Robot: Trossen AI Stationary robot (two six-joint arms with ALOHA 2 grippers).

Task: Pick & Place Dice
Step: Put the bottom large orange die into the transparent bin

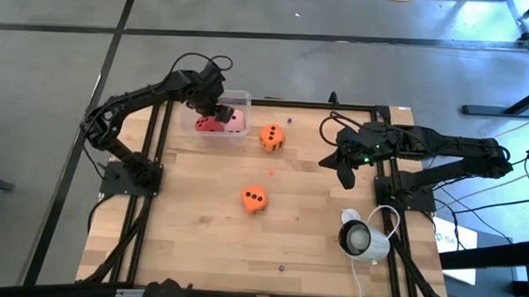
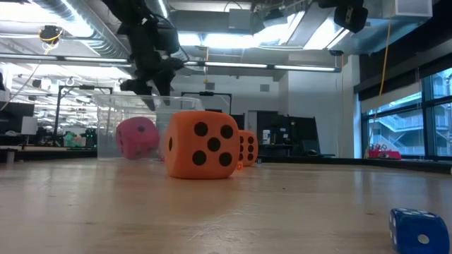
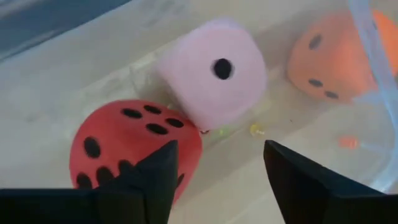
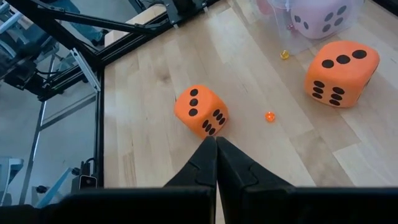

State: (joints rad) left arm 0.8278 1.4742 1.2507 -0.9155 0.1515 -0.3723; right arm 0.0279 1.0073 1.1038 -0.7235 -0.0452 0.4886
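High view, my left hand [image 1: 215, 101]: poised over the clear container [image 1: 241, 98] at the far edge of the counter [image 1: 191, 234], arm reaching in from the container's left with elbow bent. Left wrist view: fingers [image 3: 158, 174] spread wide, holding nothing, nothing between them; the near finger overlaps the red die [image 3: 124, 146] in view, though I cannot tell whether it touches.

Contents of container: red die and pale pink die [image 3: 214, 71], pressed against each other, pink showing a single pip.

Outside container: first orange die [image 1: 271, 136] just beside the container's right wall, on bare counter. Second orange die [image 1: 255, 199] well apart from the container, toward the near edge, roughly mid-counter. Low view puts this second die nearest the lens, the first partly hidden behind it.

My right hand [image 1: 344, 176]: well to the right of the container, near the counter's right edge, arm folded back. Right wrist view: fingers [image 4: 202, 165] pressed together, holding nothing, aimed toward the second orange die.

Sundries: small orange bead [image 4: 270, 116] on the counter between the two orange dice; small blue die [image 2: 418, 230], low and high views.
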